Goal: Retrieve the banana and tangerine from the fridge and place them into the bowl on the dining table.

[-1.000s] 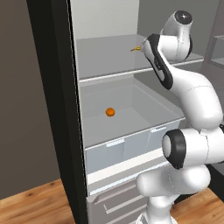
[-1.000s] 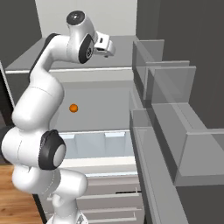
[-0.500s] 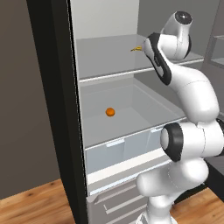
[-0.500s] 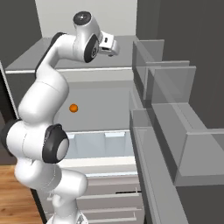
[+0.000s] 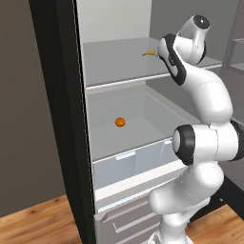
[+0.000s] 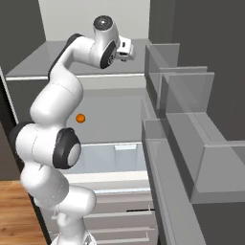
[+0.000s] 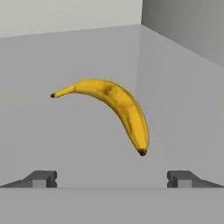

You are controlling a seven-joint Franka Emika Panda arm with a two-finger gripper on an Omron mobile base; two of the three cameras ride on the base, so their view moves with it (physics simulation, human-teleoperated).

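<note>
Hand view: banana point(image 7: 114, 109) lying flat on pale grey upper shelf point(image 7: 78, 144) of fridge point(image 5: 66, 119), curved, smooth yellow skin with brownish mottling and dark tips, stem end pointing left in this view; gripper point(image 7: 111, 178) spread wide, nothing between the two dark finger tips point(image 7: 41, 178), tips short of the fruit with bare shelf between. Left base view: door open, black side edge of cabinet at left, white arm with dark joints raised to upper shelf level and covering most of the banana point(image 5: 149, 53); tangerine point(image 5: 120, 122) small, round, bright orange, alone on lower shelf, above translucent drawer point(image 5: 128, 164). Right base view: tangerine point(image 6: 81, 117) beside arm; clear door bins point(image 6: 184, 91) at right
</note>
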